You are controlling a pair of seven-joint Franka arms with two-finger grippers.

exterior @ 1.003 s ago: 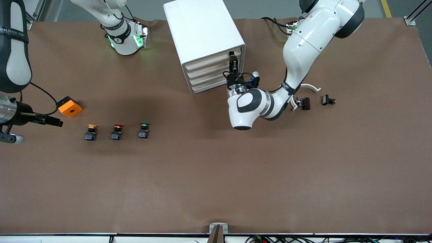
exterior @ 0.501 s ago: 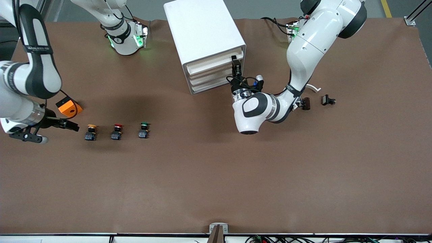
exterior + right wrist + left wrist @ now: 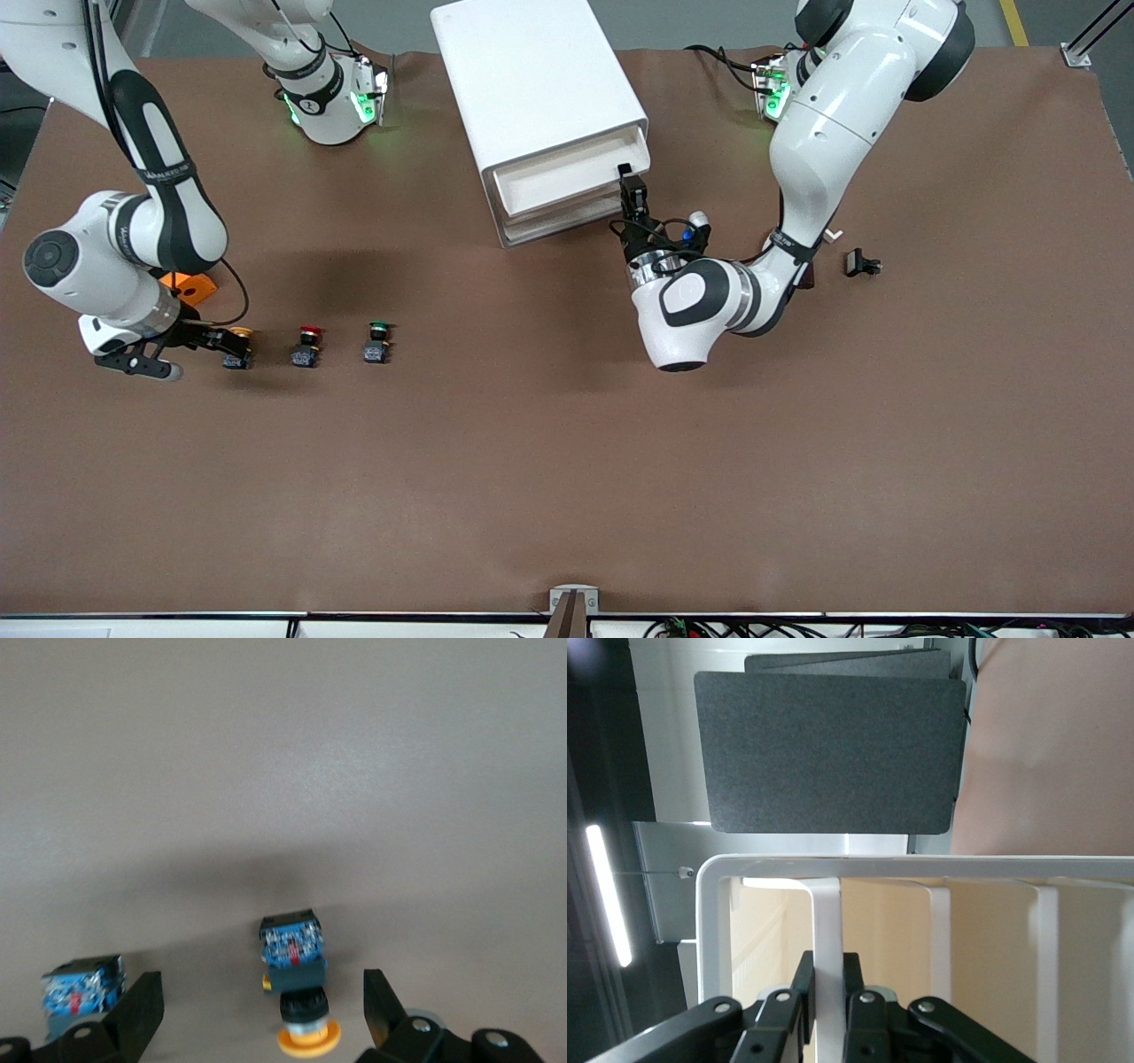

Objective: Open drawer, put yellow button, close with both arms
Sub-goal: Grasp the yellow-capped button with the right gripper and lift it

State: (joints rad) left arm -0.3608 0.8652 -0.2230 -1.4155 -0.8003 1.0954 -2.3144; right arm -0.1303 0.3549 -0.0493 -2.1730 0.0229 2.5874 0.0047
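Observation:
The yellow button (image 3: 237,359) lies on its side on the brown table toward the right arm's end, first in a row of three. My right gripper (image 3: 223,342) hangs low over it, open. In the right wrist view the yellow button (image 3: 296,979) appears between the fingers of the right gripper (image 3: 260,1010), touching neither. The white drawer cabinet (image 3: 540,89) stands at the back middle with its top drawer (image 3: 567,174) pulled partly out. My left gripper (image 3: 631,190) is shut on that drawer's handle. The left wrist view shows the left gripper (image 3: 827,992) clamped on the white handle bar (image 3: 827,921).
A red button (image 3: 308,346) and a green button (image 3: 377,342) lie beside the yellow one. An orange block (image 3: 197,285) shows partly under the right arm. Small black parts (image 3: 861,262) lie near the left arm's elbow. The red button's blue body (image 3: 81,988) is close to one right finger.
The left gripper has pulled the top drawer outward, toward the front camera. The right arm has swung in from the table's end and brought its open gripper above the yellow button.

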